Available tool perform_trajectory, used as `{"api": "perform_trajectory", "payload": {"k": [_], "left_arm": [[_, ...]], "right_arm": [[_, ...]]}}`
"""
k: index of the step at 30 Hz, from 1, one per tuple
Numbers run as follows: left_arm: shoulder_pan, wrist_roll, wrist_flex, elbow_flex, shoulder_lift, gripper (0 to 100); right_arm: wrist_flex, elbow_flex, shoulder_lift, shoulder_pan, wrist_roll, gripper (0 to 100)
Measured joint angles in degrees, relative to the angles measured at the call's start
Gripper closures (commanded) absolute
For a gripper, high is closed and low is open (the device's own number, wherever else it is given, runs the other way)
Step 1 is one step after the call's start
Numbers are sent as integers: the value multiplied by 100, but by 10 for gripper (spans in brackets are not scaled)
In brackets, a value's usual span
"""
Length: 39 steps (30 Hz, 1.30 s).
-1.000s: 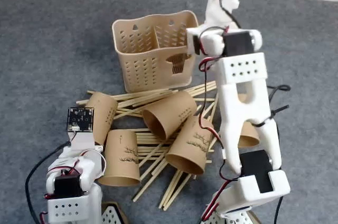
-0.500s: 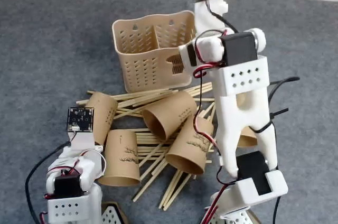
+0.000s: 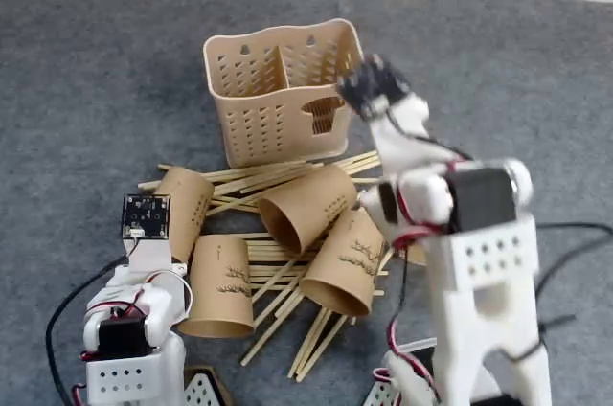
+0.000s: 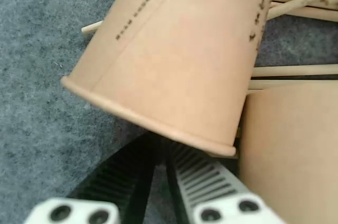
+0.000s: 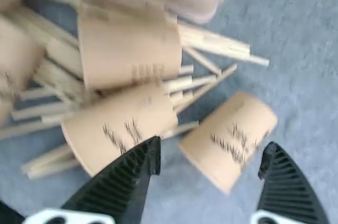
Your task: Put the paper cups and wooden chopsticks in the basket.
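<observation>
Worktop (image 3: 86,71) lies bare behind the basket (image 3: 278,109) and out to both side edges. The basket stands upright just behind a heap of paper cups (image 3: 302,205) and wooden chopsticks (image 3: 278,296). Right end effector (image 5: 211,147) hangs over the heap, jaws wide and empty. Left end effector (image 4: 163,145), jaws narrow, sits at one cup's rim. A second ago the right arm stretched past the basket; it has drawn back.

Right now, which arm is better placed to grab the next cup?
Right. The right gripper hangs open over a lone paper cup beside the pile; the left gripper is shut beside a second cup.
</observation>
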Motion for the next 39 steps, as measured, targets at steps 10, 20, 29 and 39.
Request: {"api": "perform_trajectory", "payload": {"k": [10, 20, 29, 39], "left_arm": [[0, 0, 0, 0, 0, 993], [0, 0, 0, 0, 0, 993], [0, 0, 0, 0, 0, 993], [0, 0, 0, 0, 0, 993]], "right_arm": [[-888, 2927, -1662, 1108, 2040, 701], [-2541, 4862, -2251, 2013, 3138, 701], [-4440, 6154, -2277, 2426, 2866, 702], [-5776, 6435, -2277, 2435, 1512, 703]]}}
